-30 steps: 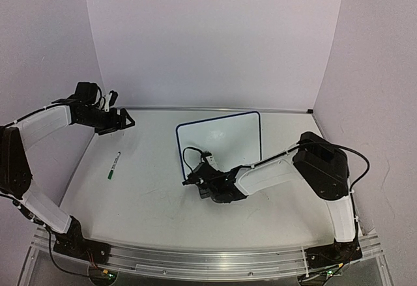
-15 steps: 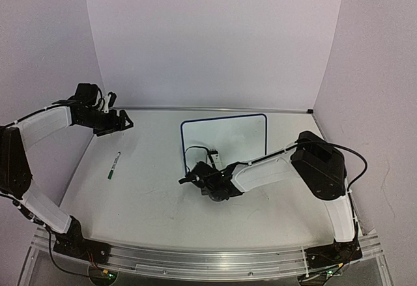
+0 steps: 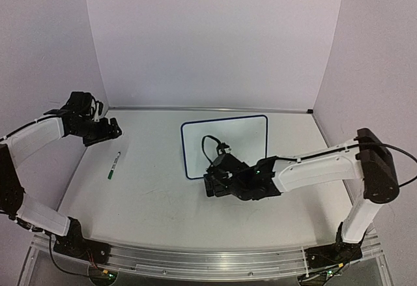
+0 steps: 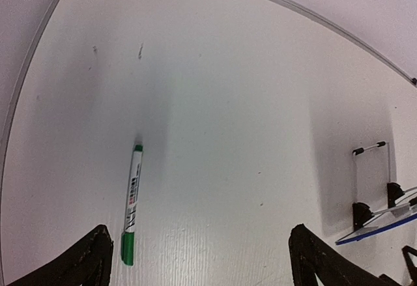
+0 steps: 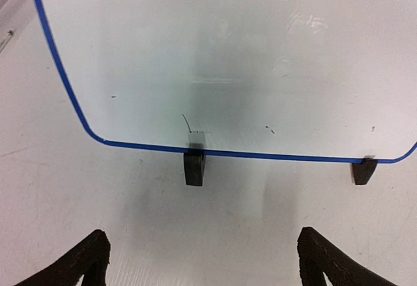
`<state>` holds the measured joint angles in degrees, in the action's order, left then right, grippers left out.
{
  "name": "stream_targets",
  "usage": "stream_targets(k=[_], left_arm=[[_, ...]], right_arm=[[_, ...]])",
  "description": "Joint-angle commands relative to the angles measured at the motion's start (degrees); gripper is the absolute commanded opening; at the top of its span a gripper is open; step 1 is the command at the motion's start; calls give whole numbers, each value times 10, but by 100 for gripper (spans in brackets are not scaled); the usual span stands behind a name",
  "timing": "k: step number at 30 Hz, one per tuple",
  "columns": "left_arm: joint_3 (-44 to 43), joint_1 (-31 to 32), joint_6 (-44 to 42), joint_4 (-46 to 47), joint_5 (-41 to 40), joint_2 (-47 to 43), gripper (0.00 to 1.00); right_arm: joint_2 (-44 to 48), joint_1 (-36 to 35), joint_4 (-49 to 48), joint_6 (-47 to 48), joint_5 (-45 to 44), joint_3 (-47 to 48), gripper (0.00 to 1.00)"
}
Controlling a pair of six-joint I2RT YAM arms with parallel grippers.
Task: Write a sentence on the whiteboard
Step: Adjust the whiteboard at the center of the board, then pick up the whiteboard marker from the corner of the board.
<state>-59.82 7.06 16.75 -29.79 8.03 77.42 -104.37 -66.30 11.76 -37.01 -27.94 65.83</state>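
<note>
The whiteboard (image 3: pixel 225 144), white with a thin blue border, stands on the table's middle on black feet (image 5: pixel 195 167). Its face (image 5: pixel 228 58) is blank apart from a few faint specks; the sentence is not on it. My right gripper (image 3: pixel 211 184) sits low just in front of the board's near edge, open and empty (image 5: pixel 202 260). A green marker (image 3: pixel 114 165) lies on the table at the left (image 4: pixel 132 201). My left gripper (image 3: pixel 107 129) hovers beyond the marker, open with nothing in it (image 4: pixel 199 260). The board's blue edge (image 4: pixel 378 234) shows at the right of the left wrist view.
White backdrop walls close in the table at the back and both sides. A metal strip (image 3: pixel 208 109) runs along the table's far edge. The aluminium rail (image 3: pixel 195 257) with both arm bases lies along the near edge.
My right gripper went from shut at the board's near-left edge to wide open and let go. The board shifted slightly right. The left arm drew back to the left.
</note>
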Motion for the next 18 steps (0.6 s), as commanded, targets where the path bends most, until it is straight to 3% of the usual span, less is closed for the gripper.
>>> stream_targets(k=[1, 5, 9, 15, 18], left_arm=[[85, -3, 44, -14, -95, -50, 93], [125, -3, 60, -27, -118, -34, 94], [138, -4, 67, -27, -118, -1, 93], [123, -4, 49, -20, -99, 64, 73], [98, -4, 34, -38, -106, 113, 55]], right_arm=[[105, 16, -2, 67, 63, -45, 98], [175, 71, -12, 123, 191, -83, 98], [236, 171, -40, 149, 321, -128, 98], [292, 292, -64, 153, 435, -172, 98], [298, 320, -66, 153, 452, -179, 97]])
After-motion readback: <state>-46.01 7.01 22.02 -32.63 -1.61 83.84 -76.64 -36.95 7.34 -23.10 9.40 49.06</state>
